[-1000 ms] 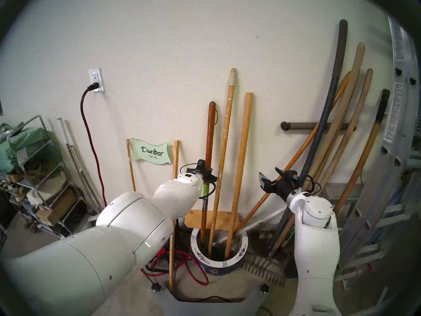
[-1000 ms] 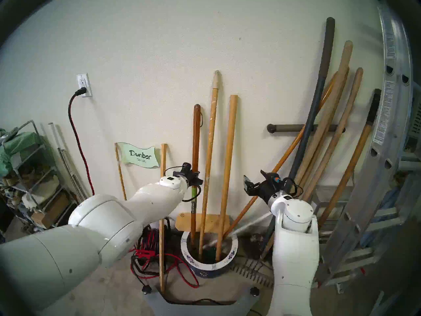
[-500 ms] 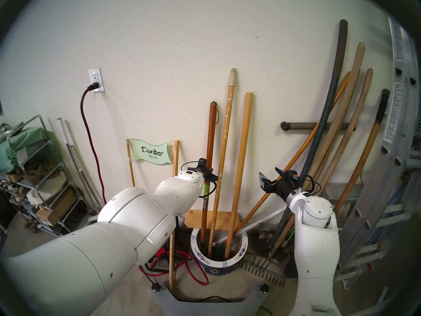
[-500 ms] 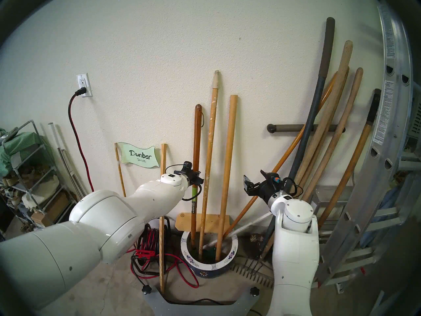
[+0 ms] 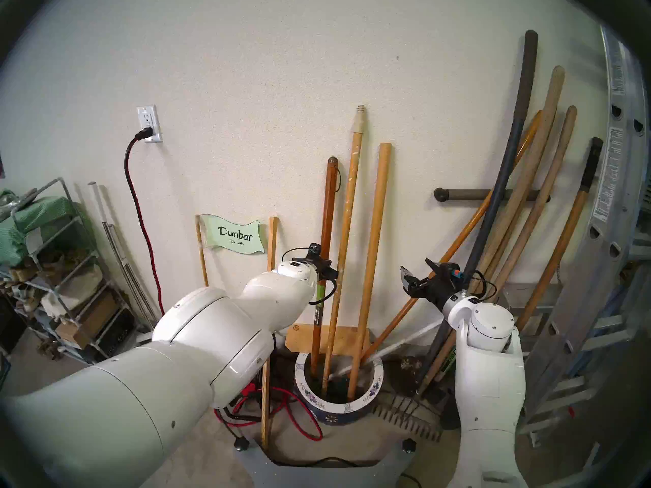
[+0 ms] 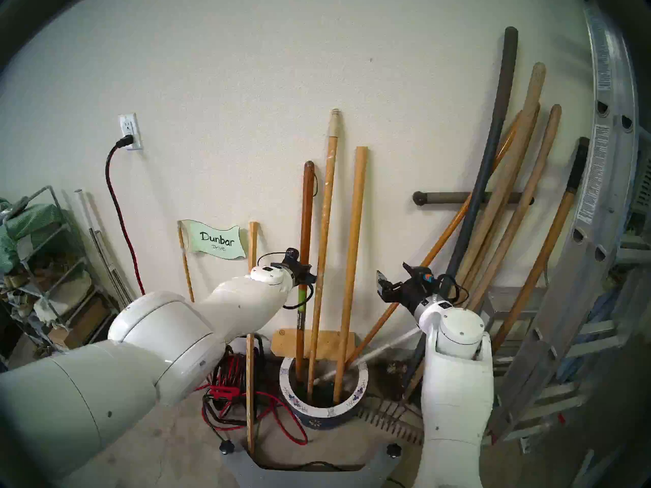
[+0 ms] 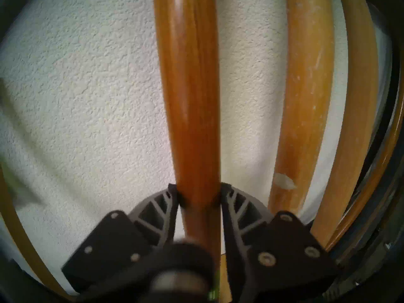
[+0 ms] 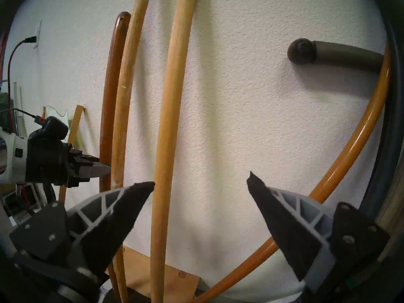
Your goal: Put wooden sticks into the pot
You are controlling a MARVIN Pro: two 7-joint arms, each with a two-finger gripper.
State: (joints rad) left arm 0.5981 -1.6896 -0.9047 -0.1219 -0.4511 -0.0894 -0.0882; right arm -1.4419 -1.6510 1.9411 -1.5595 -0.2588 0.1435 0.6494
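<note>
Wooden sticks all stand in the pot (image 5: pixel 366 401) now, tops leaning on the wall. From largest to smallest, my worries are these: the pot could tip if I drag a pole sideways. The red-brown stick (image 5: pixel 326 226) sits between my left claw (image 7: pixel 199 197) fingers, which flank it closely; I can't tell whether they still pinch it. Pulling back too soon would haul it off the wall into the paint-flecked stick (image 5: pixel 347 230), just beside it. The plain dowel (image 5: pixel 373 251) stands apart. My right claw (image 8: pixel 201 186) gapes wide, empty.
</note>
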